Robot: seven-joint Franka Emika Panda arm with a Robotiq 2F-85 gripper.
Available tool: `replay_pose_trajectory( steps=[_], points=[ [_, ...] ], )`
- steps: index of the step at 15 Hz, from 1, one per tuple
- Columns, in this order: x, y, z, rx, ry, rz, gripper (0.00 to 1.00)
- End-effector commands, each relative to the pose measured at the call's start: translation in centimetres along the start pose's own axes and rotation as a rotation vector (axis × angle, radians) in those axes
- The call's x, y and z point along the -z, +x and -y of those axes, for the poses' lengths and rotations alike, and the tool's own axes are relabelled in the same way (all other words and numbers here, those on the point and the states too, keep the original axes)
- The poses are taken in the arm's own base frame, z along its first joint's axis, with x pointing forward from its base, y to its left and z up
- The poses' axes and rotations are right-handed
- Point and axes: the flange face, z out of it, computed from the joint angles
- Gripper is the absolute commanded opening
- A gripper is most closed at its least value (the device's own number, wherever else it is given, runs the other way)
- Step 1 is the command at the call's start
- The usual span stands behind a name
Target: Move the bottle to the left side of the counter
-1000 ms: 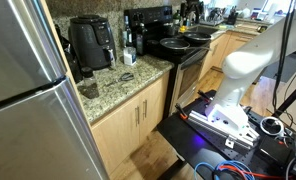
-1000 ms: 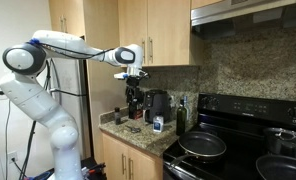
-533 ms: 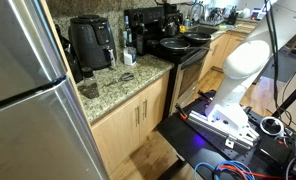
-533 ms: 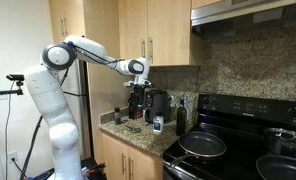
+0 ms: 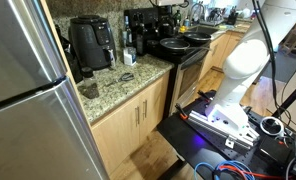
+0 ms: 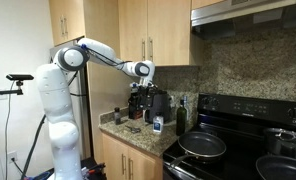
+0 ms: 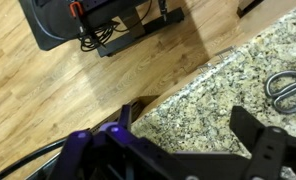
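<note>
Wrist view: gripper (image 7: pixel 188 132) spread apart above the counter (image 7: pixel 228 88); no bottle in sight

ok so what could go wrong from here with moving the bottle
The bottle stands close to a taller dark bottle and a black appliance; the open gripper could knock either on its way down. Scissors lie on the counter, so a low carry might snag them.
</note>
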Motion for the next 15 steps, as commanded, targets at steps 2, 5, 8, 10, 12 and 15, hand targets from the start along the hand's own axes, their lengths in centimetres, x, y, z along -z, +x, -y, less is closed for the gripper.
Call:
replay_pose_trajectory(
  steps=[2, 5, 8, 10, 12, 15],
  points=[
    [-1.7, 3.4, 5.3, -0.221, 0.161, 0.024, 1.00],
    [-0.6, 6.2, 8.9, -0.360, 0.280, -0.031, 1.00],
    [1.5, 8.1, 10.1, -0.507, 0.369, -0.084, 1.00],
    [0.8, 7.3, 9.8, -0.467, 0.332, -0.088, 1.00],
    [1.3, 7.6, 9.8, -0.492, 0.343, -0.092, 1.00],
    [0.2, 10.0, 11.0, -0.580, 0.426, -0.115, 1.00]
  ],
)
